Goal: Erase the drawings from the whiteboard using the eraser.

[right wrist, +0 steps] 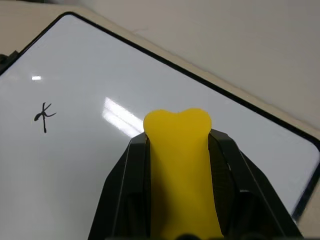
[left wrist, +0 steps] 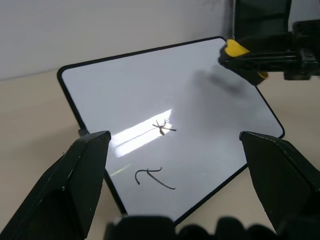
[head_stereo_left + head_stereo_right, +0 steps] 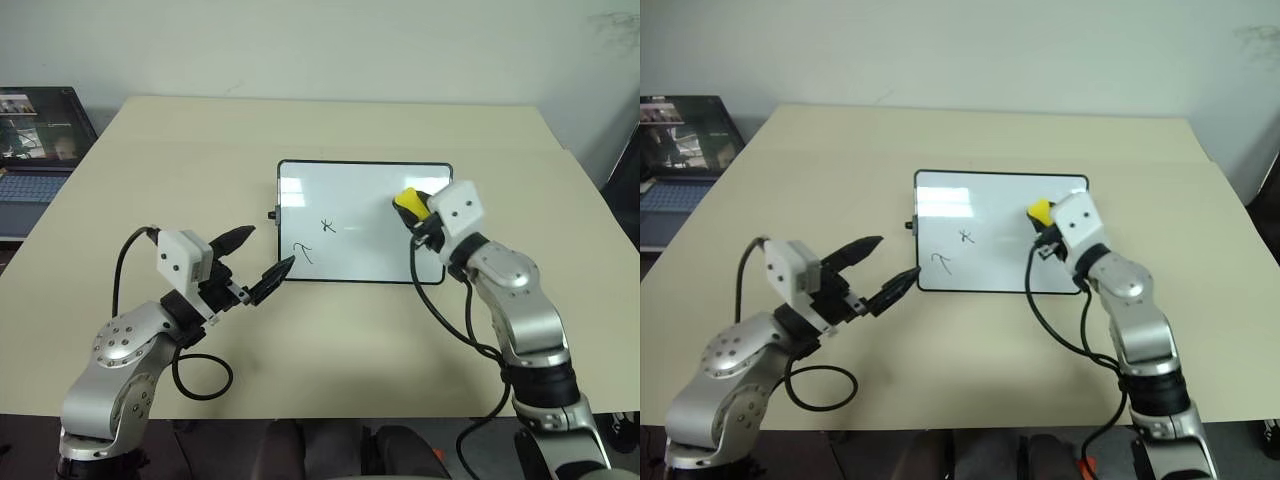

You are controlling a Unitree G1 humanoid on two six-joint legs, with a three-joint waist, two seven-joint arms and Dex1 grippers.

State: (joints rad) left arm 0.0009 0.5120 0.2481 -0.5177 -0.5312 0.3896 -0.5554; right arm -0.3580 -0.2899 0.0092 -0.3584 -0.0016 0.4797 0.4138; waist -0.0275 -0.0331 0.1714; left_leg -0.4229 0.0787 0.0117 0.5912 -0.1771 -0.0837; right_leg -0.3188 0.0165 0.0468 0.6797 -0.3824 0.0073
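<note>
The eraser (image 1: 180, 165), a small bright yellow block, sits pinched between the two black fingers of the right gripper (image 3: 418, 214), its rounded end poking out past the fingertips and raised above the right part of the whiteboard (image 3: 370, 190); whether it touches the glossy surface I cannot tell. It looks light and slightly soft, bulging a little where it is squeezed, so a mid-body clamp with the free end as the wiping face seems the sensible hold. The board is propped at a tilt on the beige table (image 3: 300, 130), thin, stiff and slick, likely to slide under a sideways rub unless steadied at its black frame. Two of the drawings remain on its left half: a star-like cross (image 3: 327, 226) and, nearer the front edge, a hook-like curve (image 3: 303, 250). The left gripper (image 3: 262, 264) hovers with its fingers spread wide and empty, just by the board's front-left corner. A laptop (image 3: 35, 150) stands beyond the table's left edge.
</note>
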